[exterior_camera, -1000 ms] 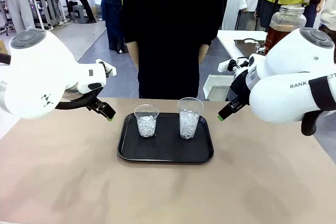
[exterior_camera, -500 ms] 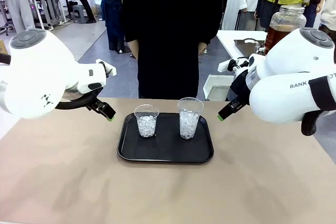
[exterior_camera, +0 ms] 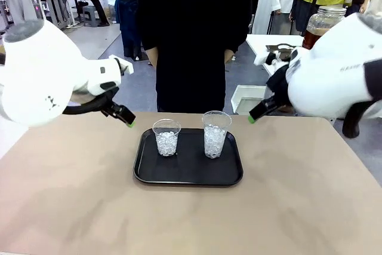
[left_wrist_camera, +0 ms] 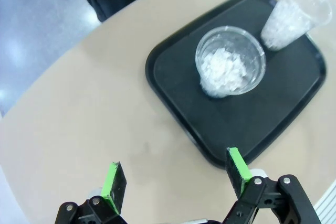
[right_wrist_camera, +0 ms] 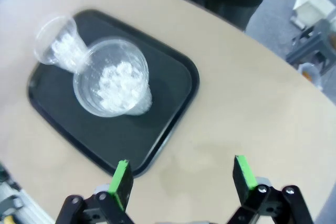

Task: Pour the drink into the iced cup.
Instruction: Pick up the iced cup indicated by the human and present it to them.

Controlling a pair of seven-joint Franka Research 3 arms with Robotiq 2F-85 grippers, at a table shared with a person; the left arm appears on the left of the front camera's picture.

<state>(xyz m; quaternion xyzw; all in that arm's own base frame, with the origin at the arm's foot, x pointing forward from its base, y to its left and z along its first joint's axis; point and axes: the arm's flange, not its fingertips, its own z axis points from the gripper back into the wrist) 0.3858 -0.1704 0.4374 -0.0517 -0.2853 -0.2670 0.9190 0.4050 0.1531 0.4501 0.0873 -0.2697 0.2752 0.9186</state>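
Two clear iced cups stand on a black tray (exterior_camera: 149,171): a shorter one (exterior_camera: 166,137) on the left and a taller one (exterior_camera: 215,134) on the right. The drink shows as amber liquid in a lidded glass jar (exterior_camera: 321,23) on a side table behind my right arm. My left gripper (exterior_camera: 128,122) hovers left of the tray, and my right gripper (exterior_camera: 252,119) hovers right of it. From the left wrist, the open gripper (left_wrist_camera: 177,174) looks down on the shorter cup (left_wrist_camera: 230,62). From the right wrist, the open gripper (right_wrist_camera: 182,176) looks down on the taller cup (right_wrist_camera: 111,77). Both hold nothing.
A person in black (exterior_camera: 194,34) stands at the table's far edge, right behind the tray. A white bin (exterior_camera: 248,98) sits on the floor beyond the table. Bare tan tabletop (exterior_camera: 191,219) spreads in front of and beside the tray.
Both arms have lifted a little, raising the fingertips higher above the table. The cups and tray have not moved.
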